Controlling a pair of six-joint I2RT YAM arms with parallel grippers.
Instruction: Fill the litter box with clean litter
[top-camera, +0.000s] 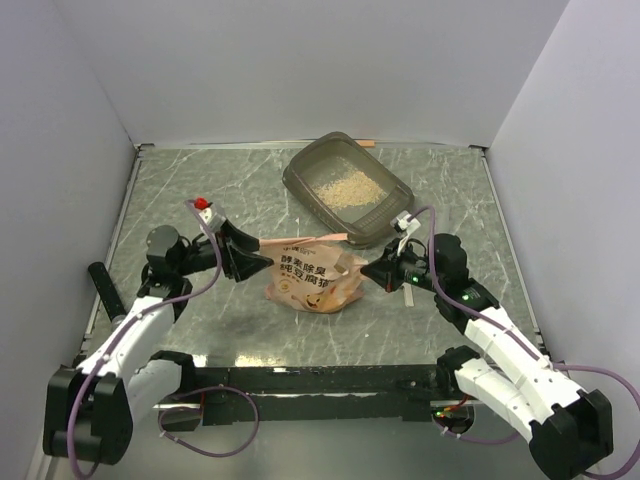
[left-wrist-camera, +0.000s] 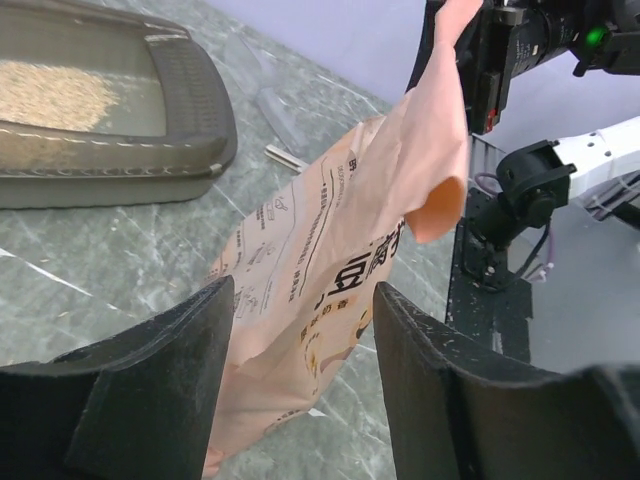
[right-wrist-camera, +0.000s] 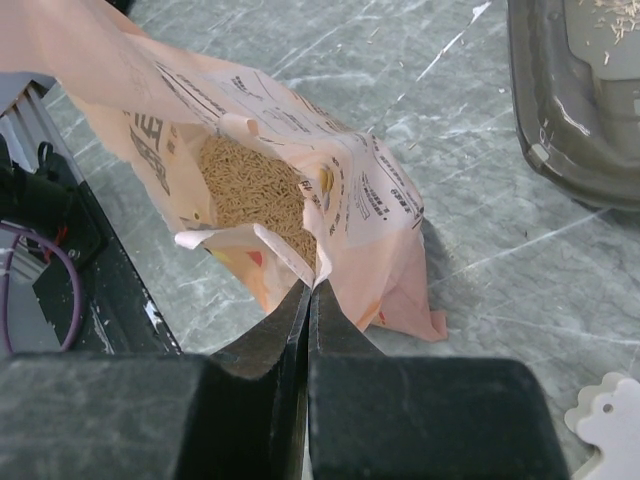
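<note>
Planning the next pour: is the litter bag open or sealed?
Open: the litter bag gapes at its mouth, tan litter visible inside.

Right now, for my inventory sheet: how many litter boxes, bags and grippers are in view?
Litter box: 1
Bag: 1
Grippers: 2, the left gripper and the right gripper
Total: 4

The litter box (left-wrist-camera: 110, 165) is smooth grey-brown translucent plastic with a soft sheen. The clean litter (right-wrist-camera: 250, 185) looks dry, grainy and matt. Just ahead of the right tool (right-wrist-camera: 308, 295), the bag (right-wrist-camera: 370, 190) is thin, creased printed film, faintly glossy. The left tool (left-wrist-camera: 300, 310) has matt black, finely grained plastic fingers (left-wrist-camera: 170, 370). The tabletop (top-camera: 200, 190) is polished, with grey-green marble-like veining.
</note>
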